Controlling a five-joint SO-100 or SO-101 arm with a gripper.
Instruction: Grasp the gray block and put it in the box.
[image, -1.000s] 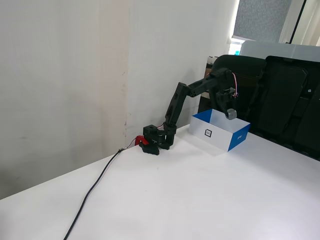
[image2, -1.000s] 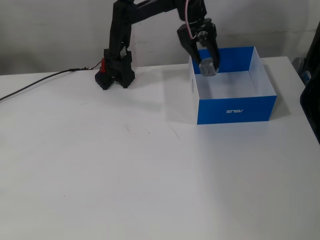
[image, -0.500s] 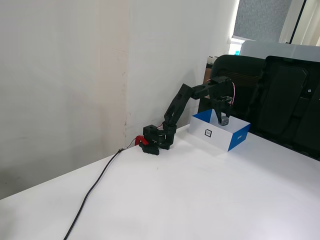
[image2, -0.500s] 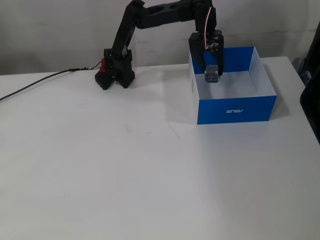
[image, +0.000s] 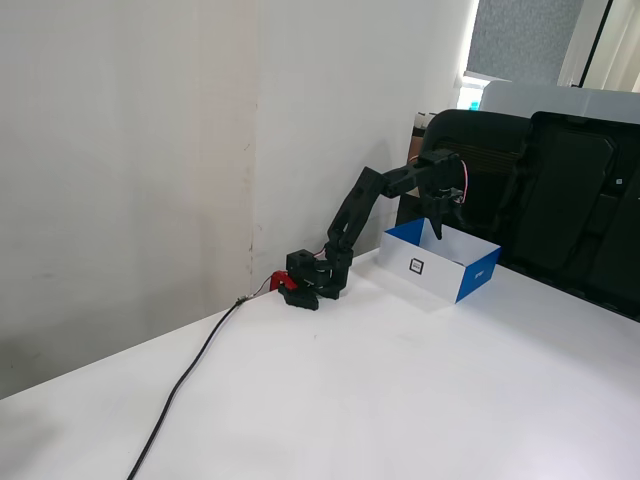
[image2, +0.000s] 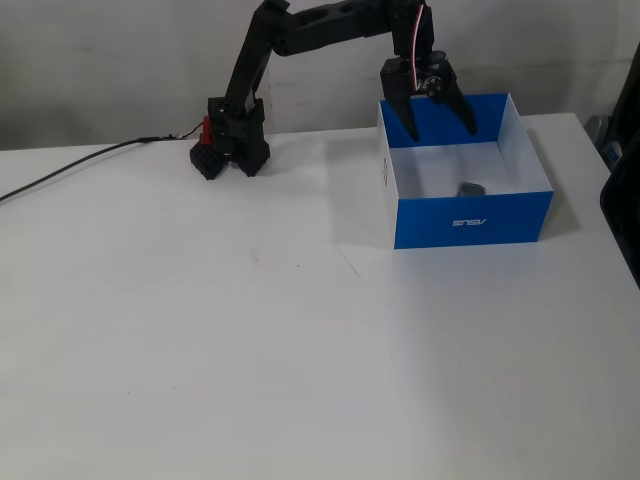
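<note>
The box is a shallow blue tray with a white inside, standing on the white table; it also shows in the other fixed view, as box with a white logo side. The gray block lies on the box floor near the front wall. My gripper hangs over the back left part of the box, fingers spread wide open, nothing between them. In the other fixed view the gripper points down above the box and the block is hidden behind the wall.
The arm's base with a red part sits left of the box, and a black cable runs off to the left. Black chairs stand behind the table's far edge. A wall lies close behind the arm.
The gripper has opened and let go of the gray block, which has dropped onto the box floor. Half a second ago it was still held above the box.
</note>
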